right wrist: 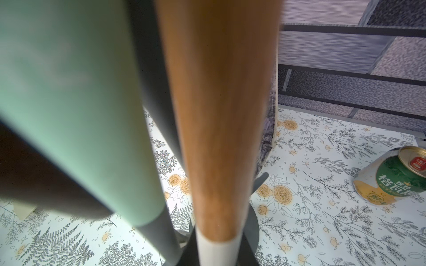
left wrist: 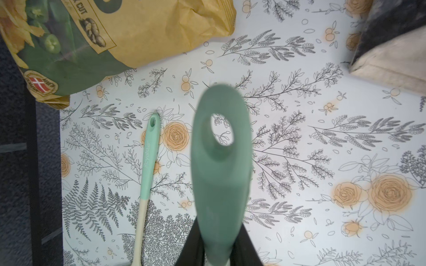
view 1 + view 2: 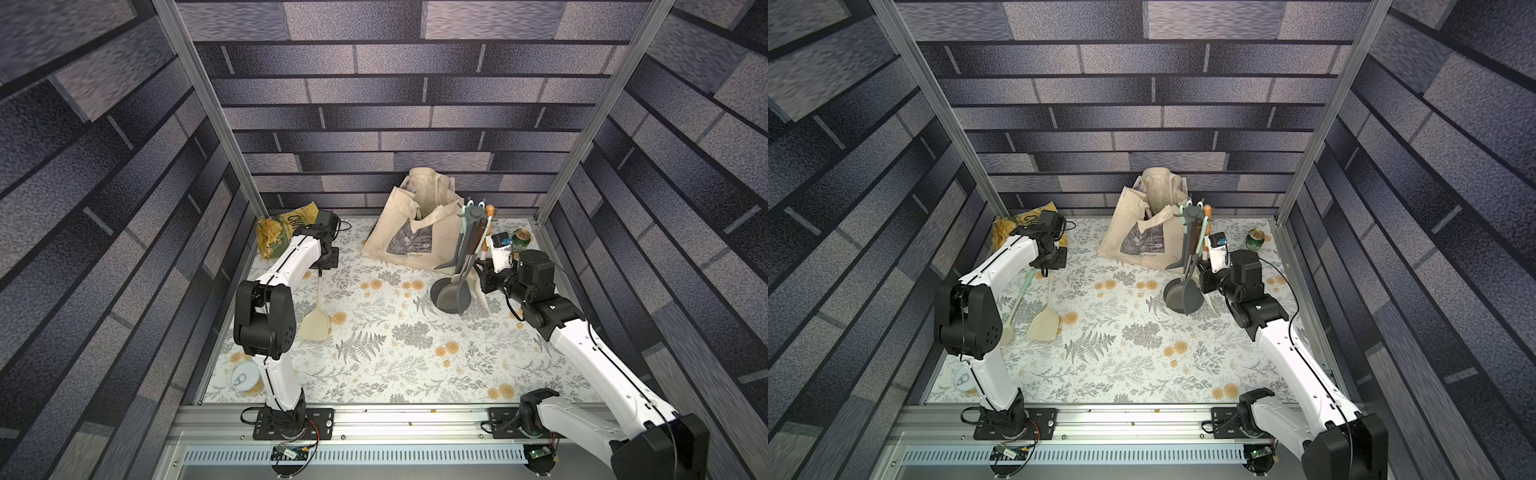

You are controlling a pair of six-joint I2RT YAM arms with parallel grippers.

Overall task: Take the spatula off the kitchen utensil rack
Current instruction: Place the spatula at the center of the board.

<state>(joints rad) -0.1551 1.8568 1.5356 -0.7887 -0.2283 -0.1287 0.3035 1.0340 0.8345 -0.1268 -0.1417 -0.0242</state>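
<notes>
Both top views look steeply down from above the front rail (image 3: 395, 419) over the whole bench (image 3: 374, 365). The left wrist camera faces down, close over the bench, sharing the chip bag (image 2: 138, 34) with them; the right wrist camera, hard against the rack (image 1: 252, 230), faces the back wall (image 1: 345, 57), sharing the can (image 1: 391, 177).
</notes>
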